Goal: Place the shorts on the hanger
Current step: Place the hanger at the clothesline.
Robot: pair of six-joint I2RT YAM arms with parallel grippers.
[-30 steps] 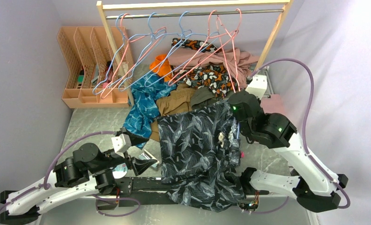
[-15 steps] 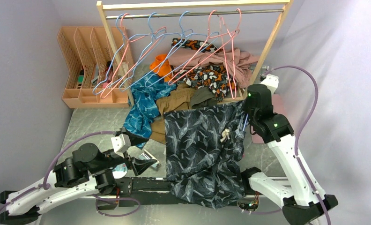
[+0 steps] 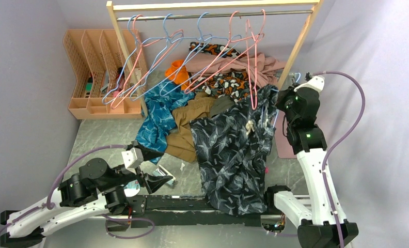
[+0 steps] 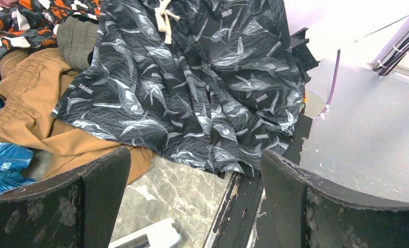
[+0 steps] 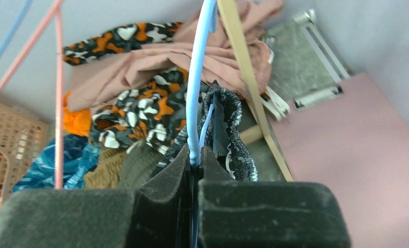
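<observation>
Right gripper point(image 5: 194, 165) is clamping the blue hanger point(image 5: 198, 77) wire, limp dark shorts point(image 3: 233, 150) are sagging below the rack point(image 3: 213, 6), best grabbed at the waistband point(image 5: 234, 129), left gripper point(image 4: 192, 165) is idling wide open.

Pale lilac walls point(image 3: 21, 103), grey marble table point(image 3: 104, 135), wooden garment rail point(image 3: 213, 6)

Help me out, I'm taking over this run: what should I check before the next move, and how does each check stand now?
1. Right gripper shut on the hanger wire: ok.
2. Shorts seated on the hanger: cannot tell; the waistband bunches beside the wire.
3. Shorts clear of the table: not ok; the hem lies on its near edge.
4. Left gripper open and empty: ok.
5. Pink hanger clear of the shorts: cannot tell; they overlap from above.
</observation>
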